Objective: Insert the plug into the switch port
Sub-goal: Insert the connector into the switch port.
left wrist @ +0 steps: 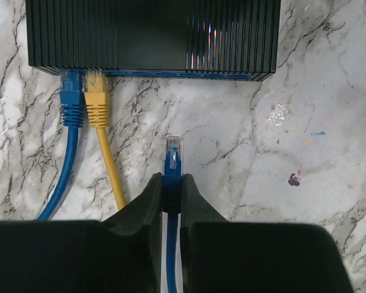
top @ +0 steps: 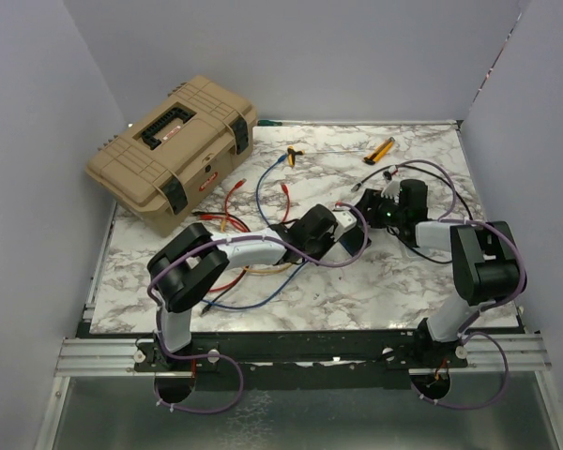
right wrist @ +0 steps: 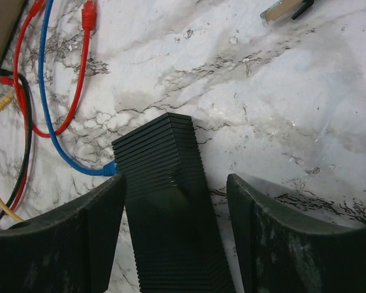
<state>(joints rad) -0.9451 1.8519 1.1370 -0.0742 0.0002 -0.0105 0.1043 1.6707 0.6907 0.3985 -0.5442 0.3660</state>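
The switch (left wrist: 152, 33) is a black ribbed box with a blue port face (left wrist: 189, 74) turned toward my left gripper. A blue plug (left wrist: 71, 97) and a yellow plug (left wrist: 97, 104) sit in its leftmost ports. My left gripper (left wrist: 172, 183) is shut on the blue cable's plug (left wrist: 172, 151). Its clear tip points at the port face, a short gap away, right of the yellow plug. My right gripper (right wrist: 175, 183) is open and straddles the switch (right wrist: 168, 207), with its left finger (right wrist: 79, 232) close beside it and its right finger (right wrist: 280, 238) apart. In the top view both grippers (top: 342, 230) (top: 387, 208) meet mid-table.
A tan toolbox (top: 174, 150) stands at the back left. Loose red, blue, yellow and black cables (top: 235, 211) lie left of the switch. A yellow-handled tool (top: 294, 155) and a yellow-black knife (top: 379, 150) lie near the back edge. Red cables (right wrist: 82, 61) show in the right wrist view.
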